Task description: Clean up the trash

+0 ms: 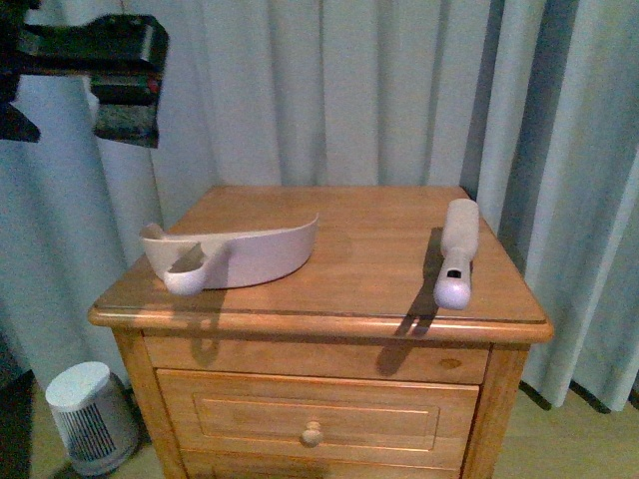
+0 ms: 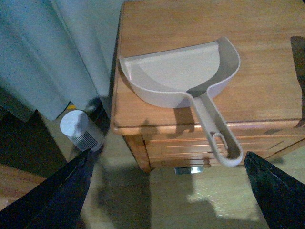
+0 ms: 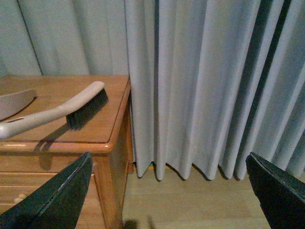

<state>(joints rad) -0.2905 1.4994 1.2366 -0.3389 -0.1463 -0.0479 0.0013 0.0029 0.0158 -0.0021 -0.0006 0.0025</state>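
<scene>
Wood nightstand [image 1: 369,225] w/ dustpan [image 1: 255,254], brush [image 1: 459,249]; curtains [image 1: 349,90] behind; left end effector [image 2: 167,153], right end effector [image 3: 168,155] both spread wide.

A brush [image 3: 57,112] lies on the wooden cabinet [image 3: 57,86] with its dark bristles down, near the edge by the long curtain [image 3: 200,86]. A bit of the dustpan [image 3: 14,102] shows by the brush's handle. The right gripper [image 3: 169,157] has its two dark fingers [image 3: 57,195] spread wide, with nothing between them.
</scene>
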